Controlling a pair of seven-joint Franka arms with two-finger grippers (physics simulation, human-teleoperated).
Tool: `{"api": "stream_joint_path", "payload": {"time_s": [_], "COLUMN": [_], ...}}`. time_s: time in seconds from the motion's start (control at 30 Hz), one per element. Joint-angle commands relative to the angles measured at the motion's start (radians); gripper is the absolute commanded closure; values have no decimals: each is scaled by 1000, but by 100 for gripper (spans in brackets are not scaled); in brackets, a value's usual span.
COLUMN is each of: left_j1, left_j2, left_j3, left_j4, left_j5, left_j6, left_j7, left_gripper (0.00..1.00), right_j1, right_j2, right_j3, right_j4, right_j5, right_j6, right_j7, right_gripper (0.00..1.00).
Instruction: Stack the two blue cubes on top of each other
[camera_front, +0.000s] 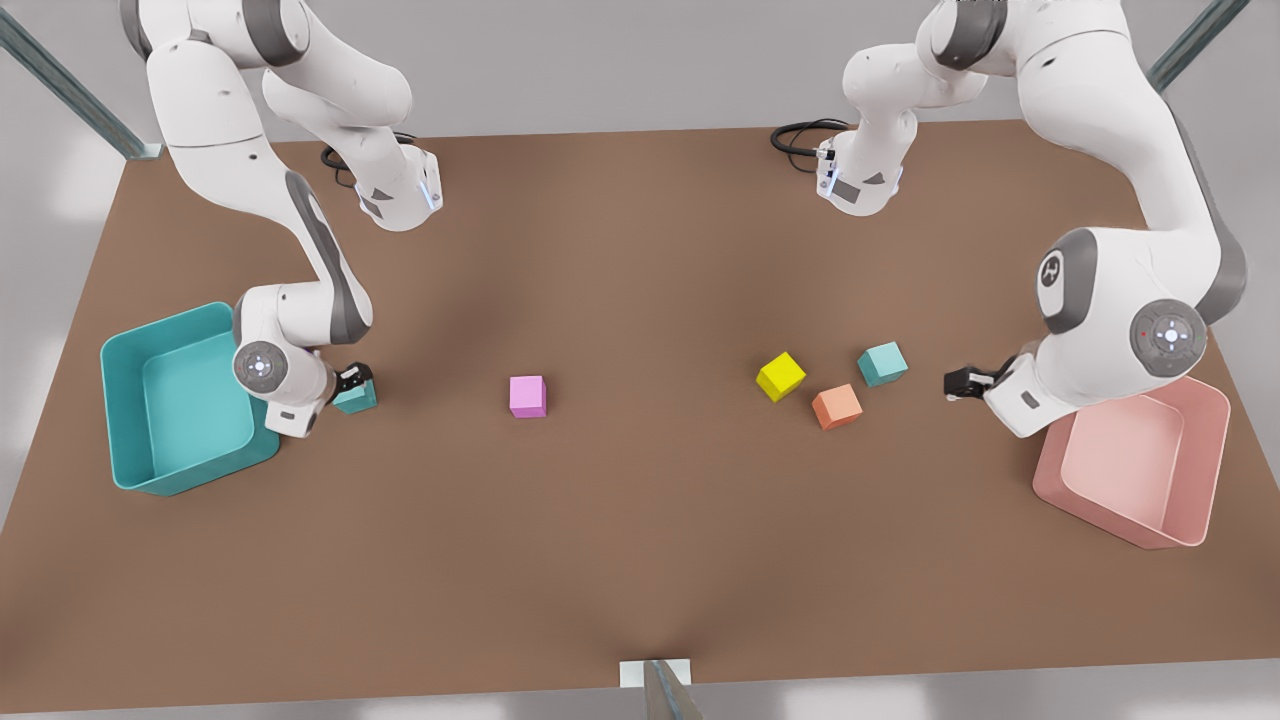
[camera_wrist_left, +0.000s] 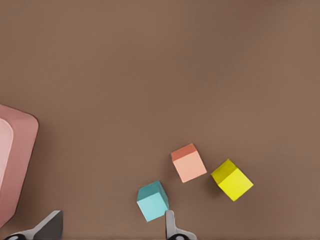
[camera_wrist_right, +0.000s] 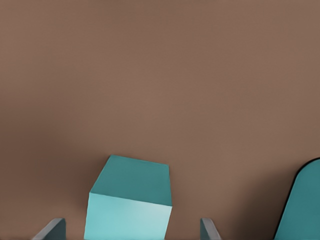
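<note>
I've got the right gripper (camera_front: 355, 383) down low just beside the teal bin (camera_front: 150, 400), on the side facing the pink cube (camera_front: 527, 396); its wrist camera shows the first blue cube (camera_wrist_right: 130, 202) sitting between the two fingers (camera_wrist_right: 210, 230), with a gap on either side, so the jaws are spread wider than the cube and have hold of nothing; the cube rests on the brown table (camera_front: 640, 520), and the curved bin wall (camera_wrist_right: 300, 205) sits near it. In the front view that same cube (camera_front: 357, 397) peeks out under the black fingertips, well apart from the pink cube, which stands alone mid-table.

Over by the pink bin (camera_front: 1140, 460) I have the left gripper (camera_front: 962, 383), hanging near the bin's rim and pointing toward the cluster of cubes; its wrist camera shows both fingers (camera_wrist_left: 172, 227) set wide apart with bare table between them, so it's open and empty. The second blue cube (camera_front: 882, 363) lies near that gripper, on the side away from the pink bin; in the wrist view this cube (camera_wrist_left: 153, 200) sits just by one fingertip, on the side toward the gap. Just beside the second blue cube is the orange cube (camera_front: 837, 406), and beyond that the yellow cube (camera_front: 780, 376), tilted at an angle; all three stand close yet apart, none touching; the two blue cubes are far apart.
</note>
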Motion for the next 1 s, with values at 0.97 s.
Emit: {"api": "stream_joint_path", "payload": {"time_s": [0.97], "left_j1": [18], "left_j2": [9], "left_j3": [-34], "left_j4": [-12], "left_j5": [6], "left_j6": [7], "left_j7": [-17], "left_gripper": [0], "right_j1": [-13], "right_j2": [16], "right_j3": [-28], "right_j4": [-27], "right_j5": [42], "right_j6": [-13], "right_j7": [-76], "right_gripper": [0]}}
